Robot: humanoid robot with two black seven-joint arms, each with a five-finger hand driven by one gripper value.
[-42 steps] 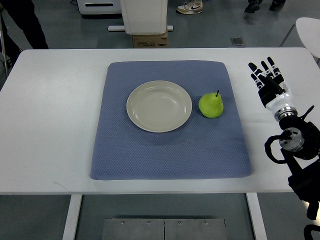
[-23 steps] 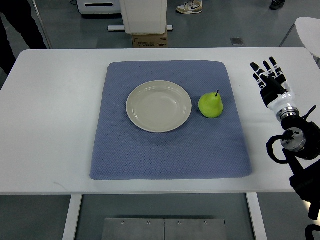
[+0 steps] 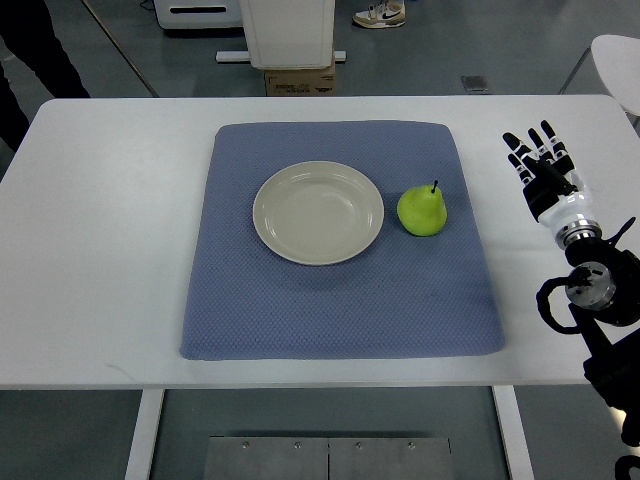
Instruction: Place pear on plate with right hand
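Green pear point(image 3: 422, 211) sat on blue mat point(image 3: 340, 300), just right of plate point(image 3: 318, 212), apart, stem pointing to table's far edge. My right hand point(image 3: 542, 172) near table's right edge, fingers spread, empty. Pear lay to its left. L arm unseen.

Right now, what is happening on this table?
A robot's right hand hovers over the white table at the right side, fingers spread and holding nothing. A green pear lies on the blue mat, just right of the empty plate. Nothing touches the pear, so it is not yet on the plate.
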